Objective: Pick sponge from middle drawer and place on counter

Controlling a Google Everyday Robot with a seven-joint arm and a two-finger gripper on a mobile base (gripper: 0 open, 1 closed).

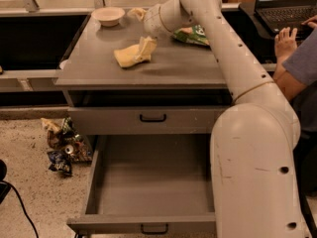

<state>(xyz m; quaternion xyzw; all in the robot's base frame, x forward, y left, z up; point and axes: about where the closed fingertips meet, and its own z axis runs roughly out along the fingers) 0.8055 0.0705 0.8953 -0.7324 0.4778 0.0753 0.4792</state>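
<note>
The pale yellow sponge point(132, 54) lies crumpled on the grey counter point(99, 66), one flap standing up just under my gripper. My gripper point(141, 27) hangs over the counter's back middle, just above the sponge, with its fingers spread apart and nothing between them. The middle drawer point(153, 182) is pulled far out below, its grey floor bare, with a small black handle on its front at the bottom edge of the view.
A cream bowl point(108, 15) stands at the counter's back left. A green snack bag point(194, 35) lies behind my arm at the back right. The upper drawer point(152, 118) is shut. Crumpled wrappers point(62, 145) lie on the floor left. A person's hand point(285, 41) and laptop are right.
</note>
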